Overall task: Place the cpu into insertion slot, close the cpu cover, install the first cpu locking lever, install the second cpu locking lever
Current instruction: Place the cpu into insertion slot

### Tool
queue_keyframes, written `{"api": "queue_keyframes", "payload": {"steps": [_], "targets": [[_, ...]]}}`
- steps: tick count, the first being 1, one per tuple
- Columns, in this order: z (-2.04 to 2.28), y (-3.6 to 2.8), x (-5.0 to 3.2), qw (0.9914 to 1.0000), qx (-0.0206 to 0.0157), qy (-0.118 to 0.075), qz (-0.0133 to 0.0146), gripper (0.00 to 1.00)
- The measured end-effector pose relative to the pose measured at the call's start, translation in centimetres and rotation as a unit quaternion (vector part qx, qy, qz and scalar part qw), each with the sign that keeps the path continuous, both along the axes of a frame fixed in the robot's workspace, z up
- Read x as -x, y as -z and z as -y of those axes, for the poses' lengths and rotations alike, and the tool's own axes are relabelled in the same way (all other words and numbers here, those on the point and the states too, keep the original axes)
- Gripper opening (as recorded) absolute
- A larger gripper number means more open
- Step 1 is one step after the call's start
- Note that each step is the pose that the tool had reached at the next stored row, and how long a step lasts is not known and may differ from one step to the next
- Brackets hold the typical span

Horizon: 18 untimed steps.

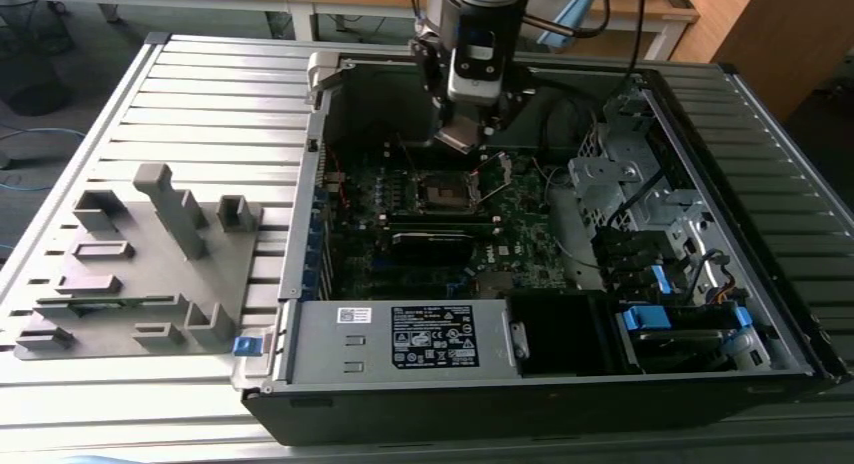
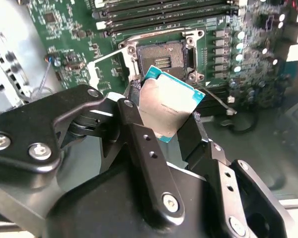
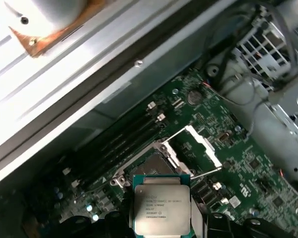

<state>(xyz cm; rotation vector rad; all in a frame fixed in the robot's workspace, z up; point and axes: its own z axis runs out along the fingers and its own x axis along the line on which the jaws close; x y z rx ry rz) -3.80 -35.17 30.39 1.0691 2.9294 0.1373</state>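
Cpu placement is not yet done. I sweep the exterior view from its left to its right and place everything against the insertion slot.

Well off to the exterior view's left of the slot, a grey moulded fixture tray lies on the ribbed table. Nearer comes the open computer case, with the slot lying bare on the green motherboard.

Directly above the slot hangs the gripper, its jaws clamped on two opposite edges of the chip. In both wrist views the chip is held clear of the slot.

Just beside the slot the cpu cover stands swung open, and the thin wire locking levers stand unlatched.

To the exterior view's right of the slot sits the drive cage.

By my reckoning none of the four steps is complete.
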Motion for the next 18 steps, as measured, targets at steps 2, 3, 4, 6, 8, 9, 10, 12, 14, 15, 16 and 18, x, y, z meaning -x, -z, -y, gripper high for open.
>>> {"api": "queue_keyframes", "payload": {"steps": [2, 3, 4, 6, 8, 9, 10, 12, 14, 15, 16, 18], "targets": [[0.00, 0.08, 0.00, 0.99983, 0.0000, 0.019, 0.0000, 0.54], [0.00, 0.12, 0.00, 0.99962, -0.0001, 0.027, 0.0000, 0.54], [0.00, 0.15, 0.00, 0.99934, 0.0000, 0.036, 0.0000, 0.54], [0.00, 0.22, 0.00, 0.99852, 0.0000, 0.054, 0.0000, 0.54], [0.00, 0.30, 0.00, 0.99732, 0.0000, 0.073, 0.0000, 0.54], [0.00, 0.34, 0.00, 0.99662, 0.0000, 0.082, 0.0000, 0.54], [0.00, 0.37, 0.00, 0.99584, 0.0000, 0.091, 0.0000, 0.54], [0.00, 0.45, 0.00, 0.99404, -0.0001, 0.109, 0.0000, 0.54], [0.00, 0.52, 0.00, 0.99192, 0.0000, 0.127, 0.0000, 0.54], [0.00, 0.55, 0.00, 0.99074, 0.0000, 0.136, 0.0000, 0.54], [0.00, 0.57, 0.00, 0.98940, -0.0001, 0.145, 0.0000, 0.54], [0.01, 0.57, 0.00, 0.98799, -0.0001, 0.155, 0.0000, 0.54]]}}
